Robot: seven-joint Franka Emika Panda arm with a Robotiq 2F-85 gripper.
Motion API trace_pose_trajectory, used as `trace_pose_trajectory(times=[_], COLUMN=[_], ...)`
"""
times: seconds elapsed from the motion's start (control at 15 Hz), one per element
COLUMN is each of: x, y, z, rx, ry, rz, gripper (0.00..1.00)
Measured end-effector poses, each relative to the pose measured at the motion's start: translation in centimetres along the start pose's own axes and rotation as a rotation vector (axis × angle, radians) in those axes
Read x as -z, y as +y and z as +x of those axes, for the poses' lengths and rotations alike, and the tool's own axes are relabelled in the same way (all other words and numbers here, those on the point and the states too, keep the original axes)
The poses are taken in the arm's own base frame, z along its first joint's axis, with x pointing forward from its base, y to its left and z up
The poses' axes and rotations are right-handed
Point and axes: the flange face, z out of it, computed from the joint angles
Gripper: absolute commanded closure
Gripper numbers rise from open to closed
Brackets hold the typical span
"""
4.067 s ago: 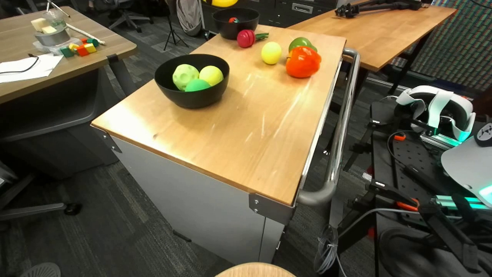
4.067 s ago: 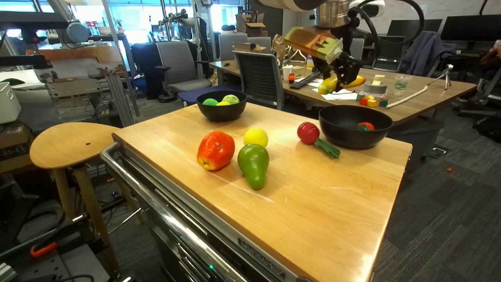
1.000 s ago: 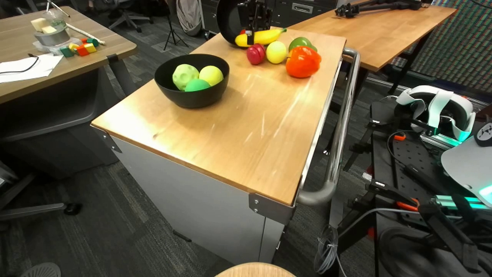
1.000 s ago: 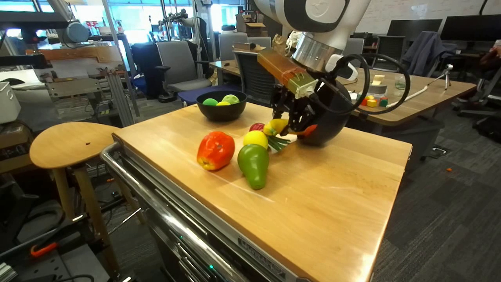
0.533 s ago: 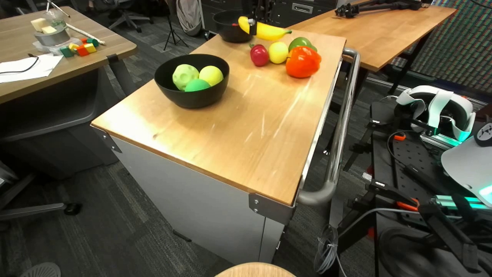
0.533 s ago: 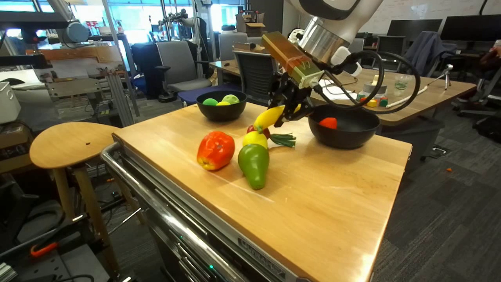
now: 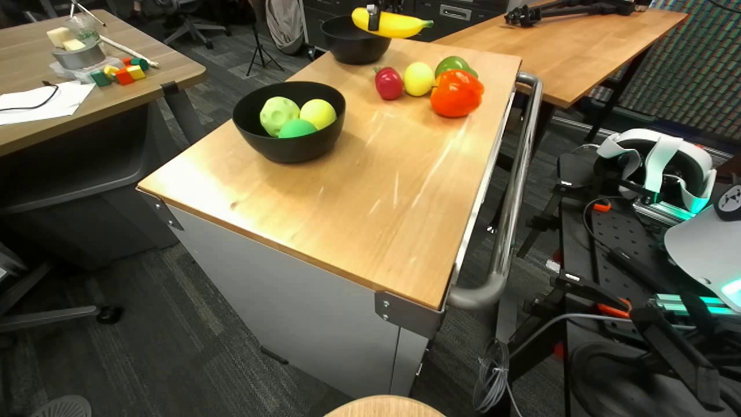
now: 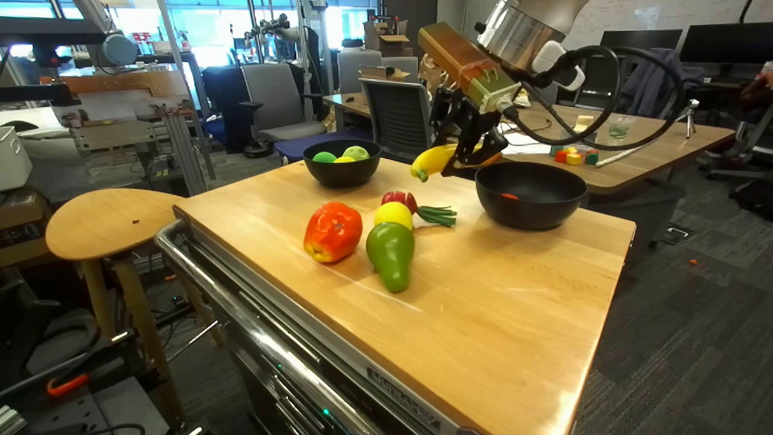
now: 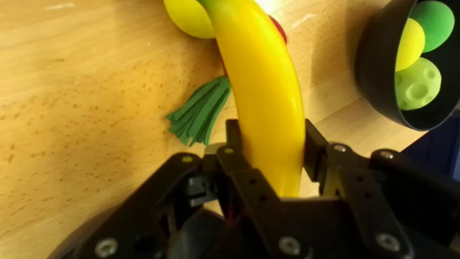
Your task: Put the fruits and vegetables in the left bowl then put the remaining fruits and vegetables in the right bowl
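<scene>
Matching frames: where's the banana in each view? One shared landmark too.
In an exterior view: banana near the top edge, slightly right of centre.
In an exterior view: banana above centre, slightly right.
Wrist view: banana from the top edge down past the middle, held in the gripper.
Shared landmark: black bowl holding three balls, left of the banana in both exterior views, right of it in the wrist view.

The black end effector (image 9: 274, 143) clasps a curved, glossy yellow banana (image 9: 264, 82) over the wooden table (image 9: 90, 93); a round black bowl (image 9: 375, 72) holds a smooth green ball (image 9: 436, 25), yellow ball (image 9: 410, 43) and dimpled pale-green ball (image 9: 418, 86).
</scene>
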Motion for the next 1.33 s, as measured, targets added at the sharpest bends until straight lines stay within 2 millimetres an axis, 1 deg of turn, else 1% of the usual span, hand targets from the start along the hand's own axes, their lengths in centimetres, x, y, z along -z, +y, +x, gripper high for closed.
trace_pose_trajectory(times=[0.27, 0.33, 0.47, 0.67, 0.93, 1.13, 1.2, 1.27, 1.33], x=[3.6, 4.2, 5.0, 4.5, 3.0, 3.0, 3.2, 3.5, 3.8], y=[0.5, 0.7, 1.1, 1.9, 3.4, 4.2, 4.4, 4.4, 4.3], z=[-0.1, -0.2, -0.1, 0.4, 2.1, 3.3, 3.6, 3.8, 4.0], rx=[-0.016, -0.02, -0.032, -0.069, -0.141, -0.182, -0.192, -0.201, -0.207], ry=[0.107, 0.126, 0.147, 0.146, 0.145, 0.157, 0.157, 0.155, 0.149], rz=[0.011, 0.01, 0.011, 0.025, 0.071, 0.094, 0.097, 0.1, 0.103], gripper=[0.83, 0.83, 0.83, 0.83, 0.83, 0.83, 0.33, 0.32, 0.27])
